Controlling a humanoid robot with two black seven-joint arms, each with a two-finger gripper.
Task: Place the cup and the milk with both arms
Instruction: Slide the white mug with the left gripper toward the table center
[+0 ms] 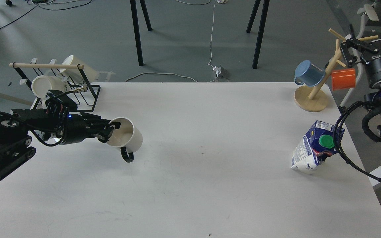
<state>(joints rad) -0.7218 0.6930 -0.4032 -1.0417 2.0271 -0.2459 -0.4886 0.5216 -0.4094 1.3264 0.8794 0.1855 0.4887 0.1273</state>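
White "ROBOTIQ" on right gripper [359, 44]

The cup [126, 137] is over the left part of the bench [190, 185], tilted, with the left pincer [111, 129] at its rim. Behind it, at the far left corner, a rack [88, 96] holds two mugs [43, 86]. The milk [316, 147] stands near the right edge, and behind it at the far right corner a mug tree [311, 99] carries two mugs, with the right pincer [365, 46] beside it.
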